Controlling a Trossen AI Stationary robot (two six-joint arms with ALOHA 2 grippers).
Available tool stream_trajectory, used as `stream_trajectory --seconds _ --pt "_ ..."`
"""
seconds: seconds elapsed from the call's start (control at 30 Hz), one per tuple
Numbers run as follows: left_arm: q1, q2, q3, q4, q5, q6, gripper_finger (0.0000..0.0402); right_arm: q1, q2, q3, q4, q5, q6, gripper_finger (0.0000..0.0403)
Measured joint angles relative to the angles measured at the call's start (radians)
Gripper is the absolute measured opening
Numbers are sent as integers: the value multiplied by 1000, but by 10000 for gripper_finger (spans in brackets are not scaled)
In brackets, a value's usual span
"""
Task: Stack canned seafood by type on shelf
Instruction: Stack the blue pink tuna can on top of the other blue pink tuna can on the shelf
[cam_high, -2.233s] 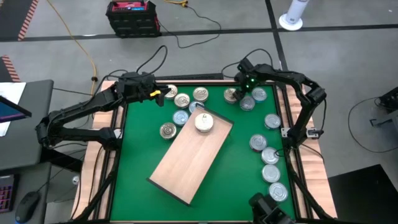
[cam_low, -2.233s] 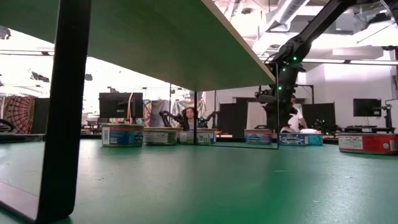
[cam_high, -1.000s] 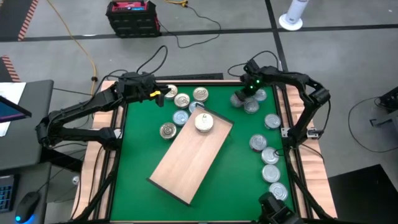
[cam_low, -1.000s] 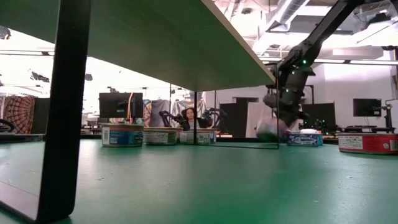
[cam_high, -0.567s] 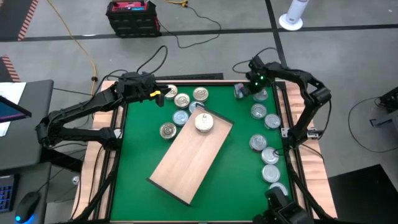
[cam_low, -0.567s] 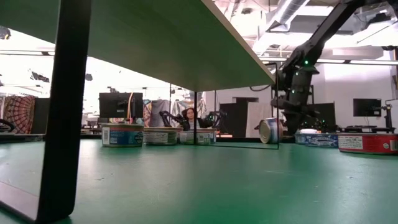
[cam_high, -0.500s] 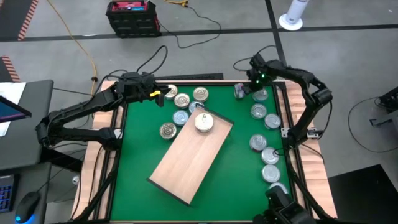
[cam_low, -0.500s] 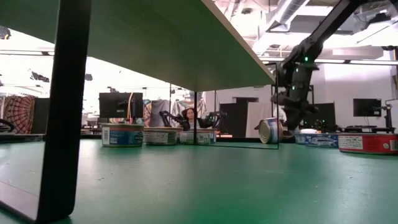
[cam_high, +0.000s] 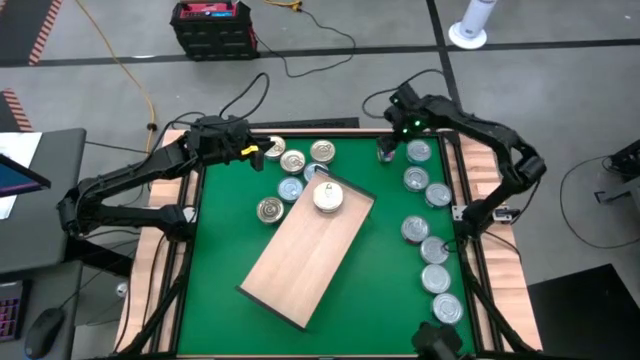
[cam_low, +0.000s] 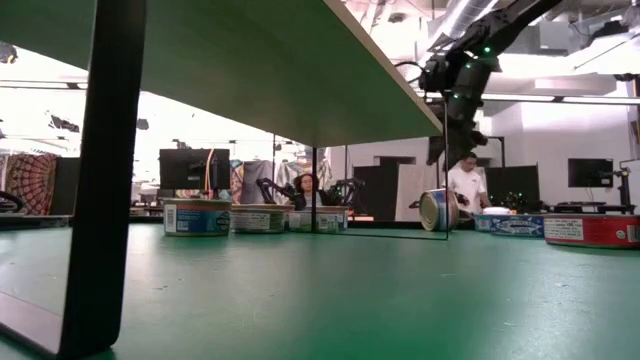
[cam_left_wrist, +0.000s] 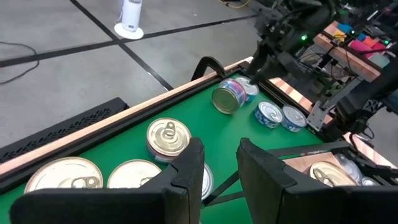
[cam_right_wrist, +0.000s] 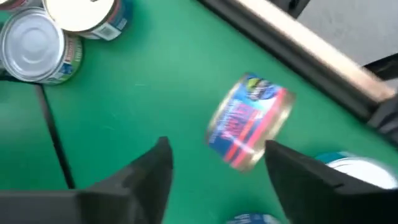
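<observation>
A blue-and-red tin (cam_right_wrist: 249, 121) stands on its rim on the green table near the far right corner, also seen as the tin (cam_high: 385, 150) from above. My right gripper (cam_right_wrist: 217, 186) hangs open above it, clear of it, and shows raised as the right gripper (cam_low: 440, 150) in the low view. The shelf (cam_high: 310, 255) is a tan board on dark legs in the middle, with one gold tin (cam_high: 328, 197) lying flat on its far end. My left gripper (cam_left_wrist: 221, 168) hovers at the far left over several tins, with a narrow gap between its fingers and nothing in it.
Several tins (cam_high: 293, 160) lie flat between the shelf and the far left corner. A row of tins (cam_high: 433, 250) runs along the table's right edge. A raised wooden rim (cam_high: 300, 125) borders the table. A person stands in the room beyond the table.
My right gripper has carried a tin a little toward the table's right edge, tipped it onto its rim and let it go. The gripper has then risen well clear of it. The tin stays standing on its rim.
</observation>
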Motion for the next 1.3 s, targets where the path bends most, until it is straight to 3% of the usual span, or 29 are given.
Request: stream_trajectory --seconds 0.17,0.33,0.8,1.3 --pt "0 0 0 -3 59 20 91 103 36 0 -9 189 172 349" --pt "0 0 0 -24 138 38 91 185 49 -2 19 344 210 354" --pt "0 0 0 -87 186 55 91 156 82 -42 80 373 253 331" --pt "0 0 0 -92 183 92 91 104 82 -177 195 262 290 330"
